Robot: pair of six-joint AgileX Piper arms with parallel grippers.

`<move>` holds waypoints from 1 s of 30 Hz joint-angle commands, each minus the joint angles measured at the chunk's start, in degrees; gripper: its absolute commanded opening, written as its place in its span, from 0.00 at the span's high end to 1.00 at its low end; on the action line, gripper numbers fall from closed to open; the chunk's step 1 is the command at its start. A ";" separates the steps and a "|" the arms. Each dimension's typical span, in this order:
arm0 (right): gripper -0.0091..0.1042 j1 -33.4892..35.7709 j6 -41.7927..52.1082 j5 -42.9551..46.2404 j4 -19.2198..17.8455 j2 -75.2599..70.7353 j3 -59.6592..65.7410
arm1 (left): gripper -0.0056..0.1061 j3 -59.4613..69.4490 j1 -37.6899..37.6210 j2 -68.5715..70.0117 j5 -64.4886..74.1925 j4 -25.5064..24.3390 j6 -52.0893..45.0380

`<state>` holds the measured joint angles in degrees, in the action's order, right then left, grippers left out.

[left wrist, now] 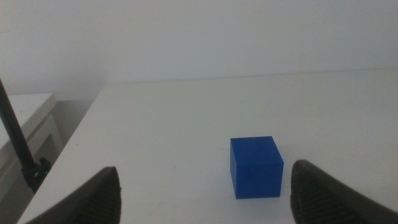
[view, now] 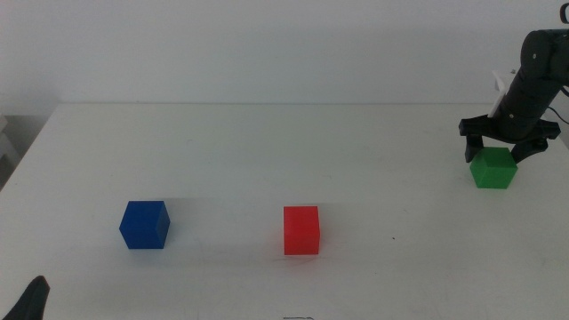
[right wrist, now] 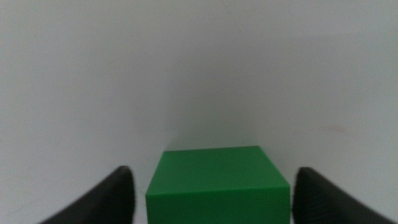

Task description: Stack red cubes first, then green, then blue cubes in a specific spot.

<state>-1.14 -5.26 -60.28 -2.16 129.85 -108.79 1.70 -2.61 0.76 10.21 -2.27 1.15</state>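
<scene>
Green cube (right wrist: pixel 217 183) sits between the right gripper's (view: pixel 508 142) 2 spread fingers (right wrist: pixel 115 196), untouched.

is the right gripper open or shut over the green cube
Open: the right gripper has a gap on each side of the green cube.

middle view overhead, wrist views low, sharing blue cube (view: pixel 144 224), green cube (right wrist: pixel 217 184)

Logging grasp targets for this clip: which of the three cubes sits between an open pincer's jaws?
The green cube, straddled by the right pincer; the red cube and blue cube stand alone.
</scene>
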 commanded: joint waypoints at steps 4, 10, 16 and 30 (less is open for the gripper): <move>0.65 -0.41 0.74 -0.20 -1.09 -3.60 -1.58 | 0.11 -0.21 -0.15 1.14 -4.70 0.42 0.13; 0.93 -0.25 0.67 -4.00 -1.96 -4.54 -1.58 | 0.11 -0.21 -0.15 1.14 -4.70 0.42 0.13; 0.93 2.63 -3.34 -6.03 -3.53 -13.22 2.04 | 0.11 -0.21 -0.15 1.14 -4.70 0.42 0.13; 0.93 28.82 -24.05 -12.49 -10.44 -27.05 6.37 | 0.11 -0.21 -0.15 1.14 -4.70 0.42 0.13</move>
<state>24.65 -26.80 -70.29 -10.59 105.68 -99.62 1.70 -2.61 0.76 10.21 -2.27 1.15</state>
